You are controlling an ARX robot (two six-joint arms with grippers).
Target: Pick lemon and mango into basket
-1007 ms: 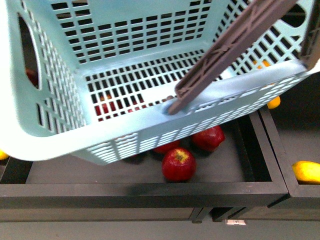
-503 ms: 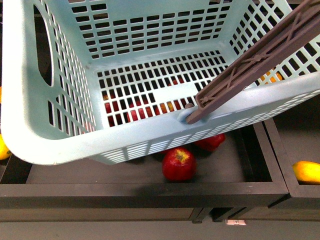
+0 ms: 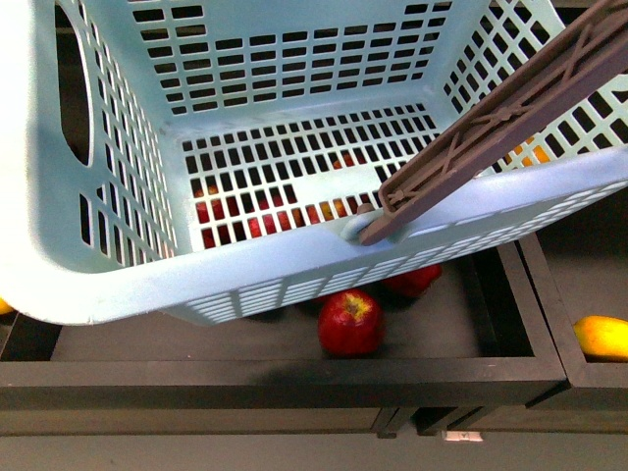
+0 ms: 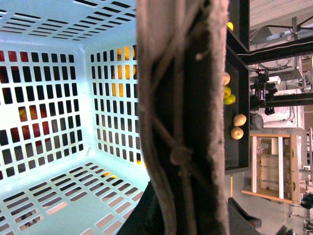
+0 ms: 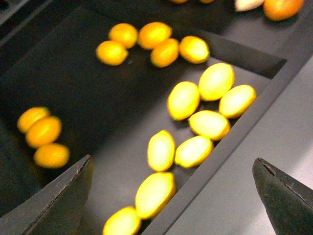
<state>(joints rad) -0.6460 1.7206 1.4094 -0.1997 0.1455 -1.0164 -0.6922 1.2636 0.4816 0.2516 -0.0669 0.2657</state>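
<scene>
Right wrist view: right gripper (image 5: 171, 162) jaws wide apart, empty, over lemons (image 5: 210, 100) along edge of dark tray (image 5: 73, 83). Left wrist view: basket (image 4: 49, 88) handle (image 4: 178, 122) fills frame; left gripper's hold indiscernible.

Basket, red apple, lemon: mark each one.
basket (image 3: 275, 263): front view, on its near rim.
red apple (image 3: 350, 324): front view, middle of its skin.
lemon (image 5: 183, 100): right wrist view, middle of one in the cluster.

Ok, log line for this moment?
basket: light aqua slotted plastic basket tilted over red apples, nothing inside | left: brown handle close, jaws unseen | right gripper: jaws open over yellow lemons, black tray
</scene>
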